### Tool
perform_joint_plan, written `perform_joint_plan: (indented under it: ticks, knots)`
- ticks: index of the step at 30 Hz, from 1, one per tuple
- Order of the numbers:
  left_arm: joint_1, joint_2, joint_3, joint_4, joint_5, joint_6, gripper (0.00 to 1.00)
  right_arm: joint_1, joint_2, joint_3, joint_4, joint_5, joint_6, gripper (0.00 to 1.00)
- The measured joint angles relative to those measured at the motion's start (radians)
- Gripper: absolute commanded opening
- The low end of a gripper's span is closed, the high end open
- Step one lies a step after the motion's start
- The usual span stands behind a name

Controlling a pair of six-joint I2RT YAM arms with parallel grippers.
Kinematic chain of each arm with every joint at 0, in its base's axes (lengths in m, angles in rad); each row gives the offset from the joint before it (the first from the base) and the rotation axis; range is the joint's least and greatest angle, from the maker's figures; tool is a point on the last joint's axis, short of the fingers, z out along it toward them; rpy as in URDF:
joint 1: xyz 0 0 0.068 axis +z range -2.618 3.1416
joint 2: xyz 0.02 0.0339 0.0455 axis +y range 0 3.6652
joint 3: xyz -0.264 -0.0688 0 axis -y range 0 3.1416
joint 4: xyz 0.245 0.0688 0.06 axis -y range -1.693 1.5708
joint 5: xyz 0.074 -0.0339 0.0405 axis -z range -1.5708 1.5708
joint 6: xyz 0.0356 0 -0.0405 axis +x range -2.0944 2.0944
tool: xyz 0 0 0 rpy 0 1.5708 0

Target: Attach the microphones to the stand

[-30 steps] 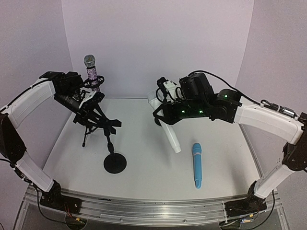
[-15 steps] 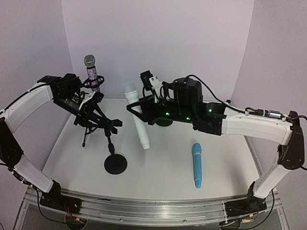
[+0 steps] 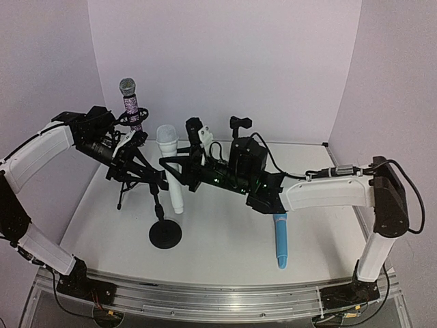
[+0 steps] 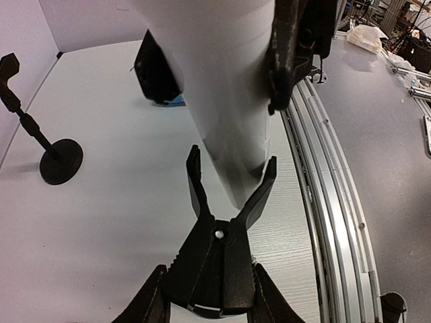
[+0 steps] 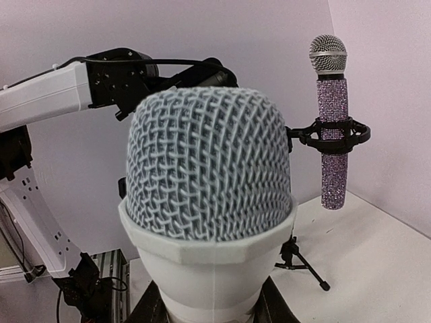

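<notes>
The white microphone [image 3: 171,179] is upright, gripped at its middle by my right gripper [image 3: 181,173], which is shut on it; its mesh head [image 5: 209,182] fills the right wrist view. My left gripper [image 3: 127,154] is shut on the handles of a black spring clip [image 4: 225,232] of the stand [image 3: 156,198]. The clip's jaws stand open just short of the white microphone's body. The purple-glitter microphone [image 3: 131,104] sits upright in the ring holder of a separate tripod stand, and also shows in the right wrist view [image 5: 333,128]. The light blue microphone [image 3: 280,236] lies on the table at the right.
The stand's round black base [image 3: 164,234] sits front left, with tripod legs [image 3: 123,197] behind it. A second small black stand [image 3: 237,125] stands at the back; its round base [image 4: 61,160] shows in the left wrist view. A metal rail [image 3: 205,298] runs along the near edge.
My right arm has swung left across the table, carrying the white microphone from the middle to the stand. The left arm has hardly moved.
</notes>
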State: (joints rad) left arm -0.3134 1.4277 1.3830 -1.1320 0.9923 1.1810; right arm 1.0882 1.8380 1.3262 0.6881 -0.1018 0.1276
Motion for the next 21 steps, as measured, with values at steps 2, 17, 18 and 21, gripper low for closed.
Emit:
perform_joint_plan:
  ticks: [2, 17, 18, 21]
  knots:
    - [0.000, 0.000, 0.000, 0.000, 0.000, -0.001, 0.00, 0.000, 0.021, 0.000, 0.035, 0.000, -0.011, 0.00]
    - [0.006, -0.001, -0.004, 0.018, 0.000, -0.030, 0.00, 0.001, 0.127, 0.003, 0.291, -0.001, -0.048, 0.00]
    - [0.007, -0.001, -0.004, 0.021, 0.000, -0.032, 0.00, 0.001, 0.133, 0.003, 0.307, -0.001, -0.048, 0.00]
    - [0.011, -0.001, -0.004, 0.030, -0.001, -0.039, 0.00, 0.000, 0.157, 0.003, 0.365, 0.001, -0.046, 0.00]
